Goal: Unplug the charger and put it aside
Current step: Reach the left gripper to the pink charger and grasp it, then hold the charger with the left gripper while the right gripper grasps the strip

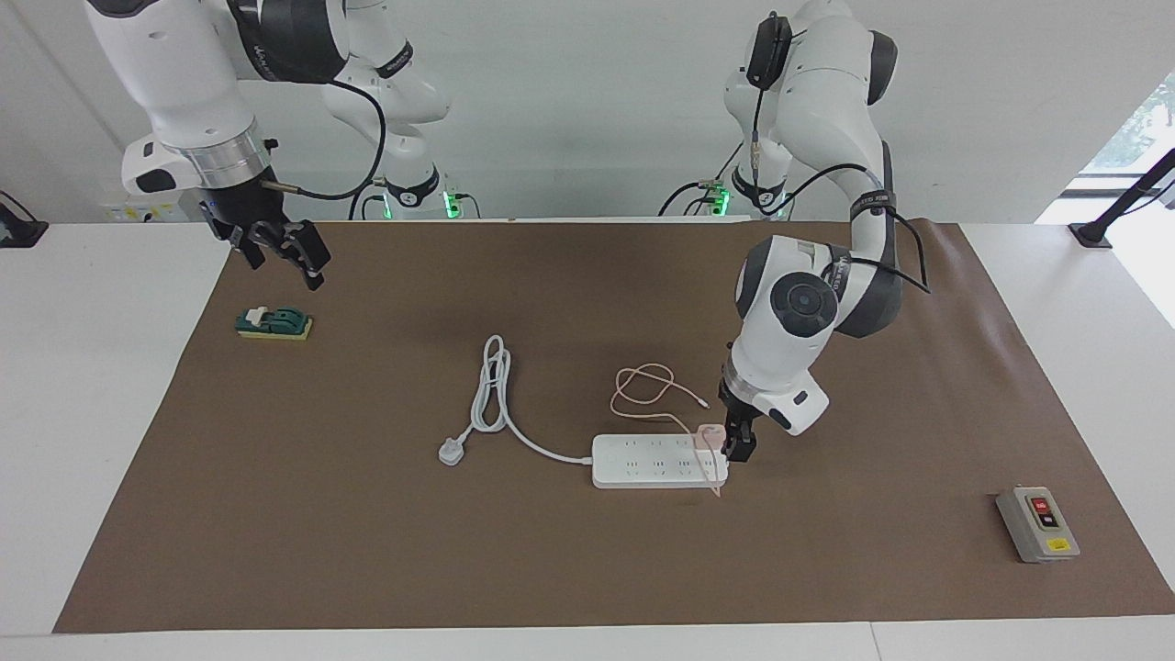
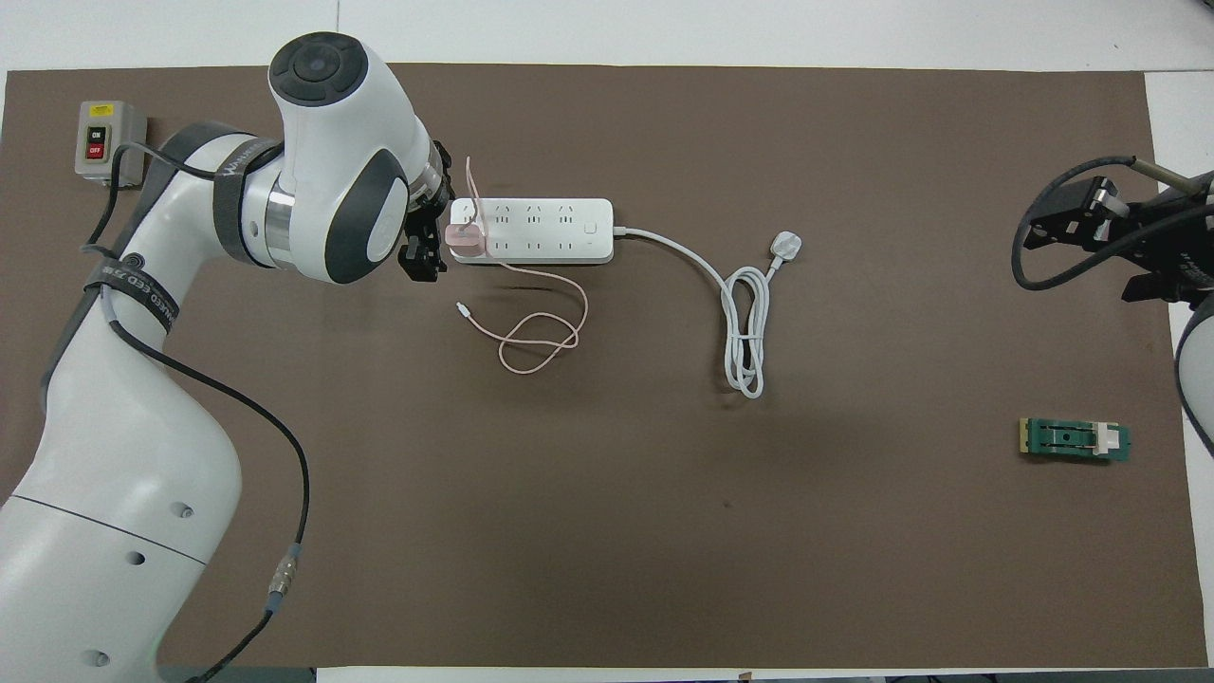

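The pale-pink charger (image 1: 709, 433) is plugged into the white power strip (image 1: 656, 461) at the strip's end toward the left arm. Its thin pink cable (image 1: 643, 386) loops on the mat nearer to the robots. In the overhead view the charger (image 2: 465, 239) sits on the strip (image 2: 541, 230) with the cable (image 2: 541, 337) beside it. My left gripper (image 1: 739, 448) is low at that end of the strip, right beside the charger, open and holding nothing; it also shows in the overhead view (image 2: 424, 251). My right gripper (image 1: 283, 262) moves open above the mat's right side.
The strip's thick white cord (image 1: 491, 390) and plug (image 1: 451, 451) lie toward the right arm's end. A green block (image 1: 274, 323) lies nearer to the robots than the right gripper. A grey switch box (image 1: 1037, 523) stands at the mat's corner toward the left arm's end, farther from the robots.
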`<state>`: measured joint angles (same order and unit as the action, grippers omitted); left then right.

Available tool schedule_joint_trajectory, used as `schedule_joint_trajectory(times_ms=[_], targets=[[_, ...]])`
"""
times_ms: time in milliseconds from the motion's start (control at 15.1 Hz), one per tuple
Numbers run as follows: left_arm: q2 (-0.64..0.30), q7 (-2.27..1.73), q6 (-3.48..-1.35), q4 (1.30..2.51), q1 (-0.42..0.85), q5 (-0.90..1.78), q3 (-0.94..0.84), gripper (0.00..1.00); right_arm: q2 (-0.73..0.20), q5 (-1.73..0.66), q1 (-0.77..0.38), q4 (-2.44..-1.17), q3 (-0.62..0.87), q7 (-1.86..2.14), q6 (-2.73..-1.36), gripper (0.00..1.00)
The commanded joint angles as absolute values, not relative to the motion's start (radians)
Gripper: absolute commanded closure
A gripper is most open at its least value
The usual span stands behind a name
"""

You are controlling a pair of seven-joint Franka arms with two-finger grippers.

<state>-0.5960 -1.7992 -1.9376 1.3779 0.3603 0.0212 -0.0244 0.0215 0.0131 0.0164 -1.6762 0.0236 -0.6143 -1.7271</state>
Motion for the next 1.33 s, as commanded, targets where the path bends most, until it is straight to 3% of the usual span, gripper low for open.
schedule_joint_trajectory(times_ms=[0, 465, 863, 1062, 1261], targets=[[-0.568, -1.838, -2.006, 1.448, 0.373, 0.009, -0.011, 0.00, 0.012, -0.026, 0.018, -1.697, 0.028, -0.867, -1.755, 0.00], [-0.560, -1.861, -2.082, 1.521, 0.393, 0.006, -0.009, 0.00, -0.176, -0.072, -0.070, -1.579, 0.026, -1.340, -1.758, 0.01], [-0.552, -1.861, -2.108, 1.534, 0.396, 0.000, -0.011, 0.00, -0.356, -0.156, -0.150, -1.424, 0.026, -1.583, -1.899, 0.01], [-0.552, -1.861, -2.112, 1.532, 0.400, 0.000, -0.011, 0.04, -0.576, -0.224, -0.230, -1.154, 0.026, -1.718, -1.891, 0.01], [-0.552, -1.862, -2.123, 1.532, 0.400, 0.002, -0.011, 0.07, -0.659, -0.314, -0.265, -1.075, 0.028, -1.735, -1.949, 0.01]])
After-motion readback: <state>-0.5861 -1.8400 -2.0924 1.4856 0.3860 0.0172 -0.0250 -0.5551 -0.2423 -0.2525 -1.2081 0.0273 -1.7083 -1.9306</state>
